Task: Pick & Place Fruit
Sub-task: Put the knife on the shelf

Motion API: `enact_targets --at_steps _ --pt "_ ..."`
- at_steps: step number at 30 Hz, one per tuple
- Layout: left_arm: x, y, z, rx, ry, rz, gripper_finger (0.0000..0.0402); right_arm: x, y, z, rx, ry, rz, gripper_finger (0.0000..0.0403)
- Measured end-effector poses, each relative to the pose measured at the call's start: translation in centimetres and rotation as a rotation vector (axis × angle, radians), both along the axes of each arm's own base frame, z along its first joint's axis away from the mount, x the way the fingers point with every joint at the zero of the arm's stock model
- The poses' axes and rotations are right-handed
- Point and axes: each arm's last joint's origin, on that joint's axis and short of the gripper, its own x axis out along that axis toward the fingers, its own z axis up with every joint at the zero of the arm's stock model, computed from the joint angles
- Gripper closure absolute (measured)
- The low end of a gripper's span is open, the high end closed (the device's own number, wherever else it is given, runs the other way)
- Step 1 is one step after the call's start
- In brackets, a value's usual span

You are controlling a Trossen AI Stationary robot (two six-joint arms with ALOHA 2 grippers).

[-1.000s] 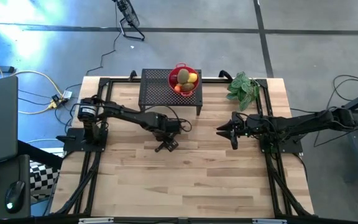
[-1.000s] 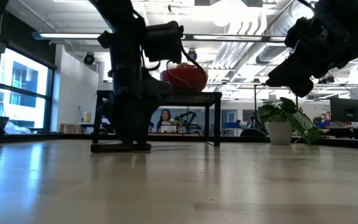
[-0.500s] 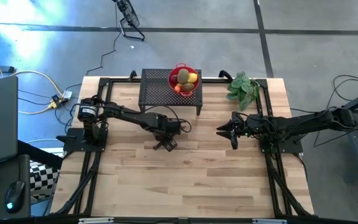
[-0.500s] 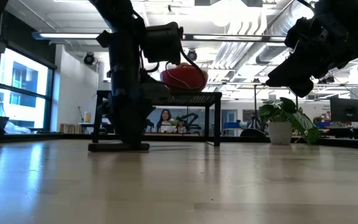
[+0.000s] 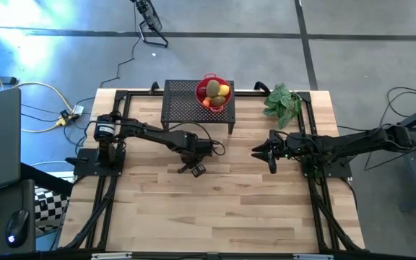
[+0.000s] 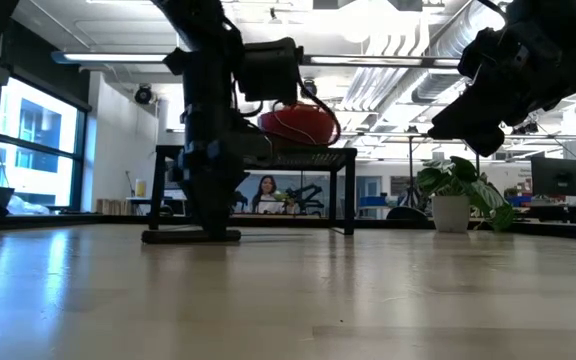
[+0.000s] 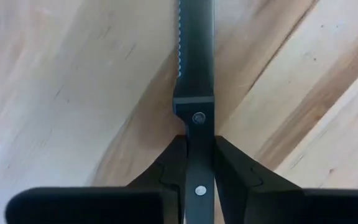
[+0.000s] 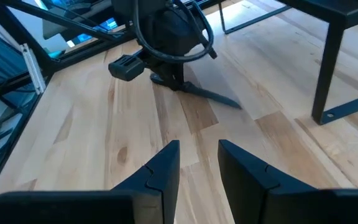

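Near the tabletop's (image 5: 215, 209) middle, the left claw (image 7: 197, 163) pinches the knife (image 7: 195, 87) handle; the right claw (image 8: 197, 163) hovers spread; fruit (image 5: 214, 92) fills the red bowl (image 5: 200, 92).

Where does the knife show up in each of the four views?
High view: knife at table centre-left, under the left gripper.
Low view: flat on the table below the left arm, seen as a thin dark bar.
Left wrist view: centre, handle between the fingers.
Right wrist view: blade at upper middle.
Shared landmark: left gripper.
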Motion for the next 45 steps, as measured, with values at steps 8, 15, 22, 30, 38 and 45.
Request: enact_targets --at_steps 8,15,22,30,38,45 --pt "1.9 0.0 4.7 -0.033 -0.033 -0.126 0.0352 0.0 0.2 -0.1 0.038 0.013 0.078 0.0300" --pt "3.1 -0.1 9.8 -0.055 -0.097 -0.179 0.0352 -0.1 0.3 -0.2 0.046 0.017 0.097 0.0300" --pt "2.4 1.4 17.7 -0.018 -0.146 -0.172 0.0352 -0.1 0.3 -0.2 0.046 0.018 0.097 0.0300" --pt "-0.5 3.9 26.3 0.094 -0.286 -0.080 0.0352 -0.1 0.3 -0.2 0.040 0.018 0.100 0.0300" --pt "-3.4 9.1 27.9 0.227 -0.235 0.146 0.0352 -0.1 0.3 -0.2 0.040 0.018 0.100 0.0300" --pt "-5.4 14.4 27.8 0.291 -0.199 0.333 0.0352 -0.1 0.3 -0.2 0.038 0.021 0.097 0.0300"
